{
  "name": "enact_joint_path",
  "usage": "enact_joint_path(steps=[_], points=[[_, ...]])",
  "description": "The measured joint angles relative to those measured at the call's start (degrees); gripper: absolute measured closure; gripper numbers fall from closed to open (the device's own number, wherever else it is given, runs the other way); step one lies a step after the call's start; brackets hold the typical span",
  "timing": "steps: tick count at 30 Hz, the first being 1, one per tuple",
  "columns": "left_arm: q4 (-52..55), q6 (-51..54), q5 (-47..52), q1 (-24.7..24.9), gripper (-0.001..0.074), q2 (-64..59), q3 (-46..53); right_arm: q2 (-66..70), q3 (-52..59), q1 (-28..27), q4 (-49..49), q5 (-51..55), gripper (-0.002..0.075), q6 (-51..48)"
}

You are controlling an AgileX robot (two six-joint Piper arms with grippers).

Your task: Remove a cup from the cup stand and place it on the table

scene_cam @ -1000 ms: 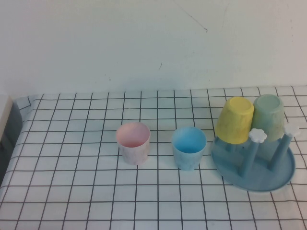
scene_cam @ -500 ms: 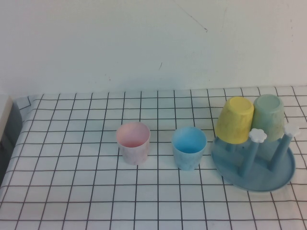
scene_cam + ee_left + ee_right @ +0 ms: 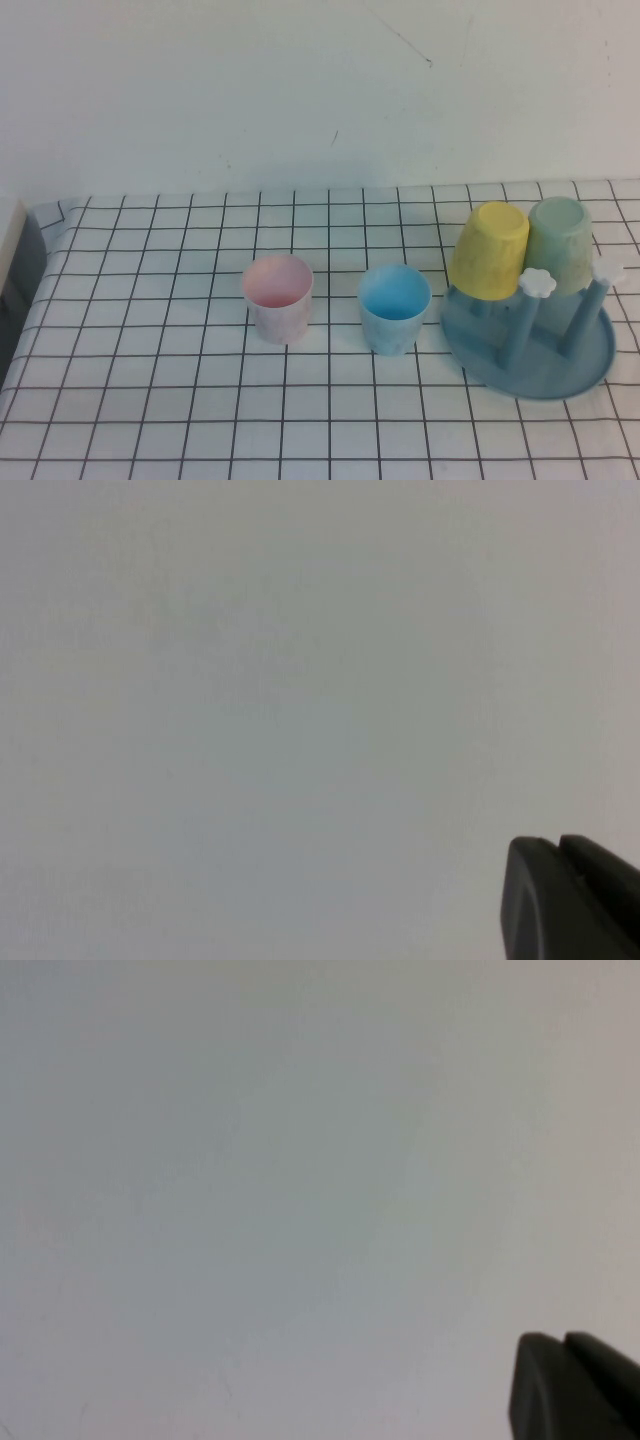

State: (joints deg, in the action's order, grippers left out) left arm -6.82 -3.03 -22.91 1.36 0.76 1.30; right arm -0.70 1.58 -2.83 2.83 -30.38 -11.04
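The pale sage-green cup (image 3: 560,242) hangs upside down on a back peg of the round blue cup stand (image 3: 545,372) at the right of the grid-cloth table (image 3: 150,400). Two front pegs with white flower knobs (image 3: 537,282) stand bare. Neither gripper shows in the high view. My left gripper (image 3: 558,842) shows only as dark fingertips pressed together against a blank pale wall, holding nothing. My right gripper (image 3: 563,1338) looks the same in its wrist view, tips together and empty. Both are away from the cups.
A yellow cup (image 3: 489,250) hangs upside down on the stand, left of the green one. A light blue cup (image 3: 394,307) and a pink cup (image 3: 278,297) stand upright mid-table. A dark object (image 3: 12,270) sits at the table's left edge.
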Motion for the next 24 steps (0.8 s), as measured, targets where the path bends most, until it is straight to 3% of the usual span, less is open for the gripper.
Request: enact_joint_path(steps=[3,11,18,24], points=[[-0.4,-0.9,-0.5,0.0,0.0738,0.0,0.0,0.0,-0.5,0.0,0.2,1.8,0.0729,-0.1],[-0.3,-1.2,24.8,0.0,0.0738,-0.8,-14.3,4.6,-21.1,0.0,0.2,41.1,0.0729,-6.7],[-1.0,4.5,48.2,0.0,0.0738,-11.4,-23.7,24.9,-40.1,0.0,0.9,65.9,0.0729,-11.8],[-6.7,13.8,54.8,0.0,0.0738,-19.3,-24.5,43.3,-53.7,0.0,6.4,76.4,0.0729,-25.4]])
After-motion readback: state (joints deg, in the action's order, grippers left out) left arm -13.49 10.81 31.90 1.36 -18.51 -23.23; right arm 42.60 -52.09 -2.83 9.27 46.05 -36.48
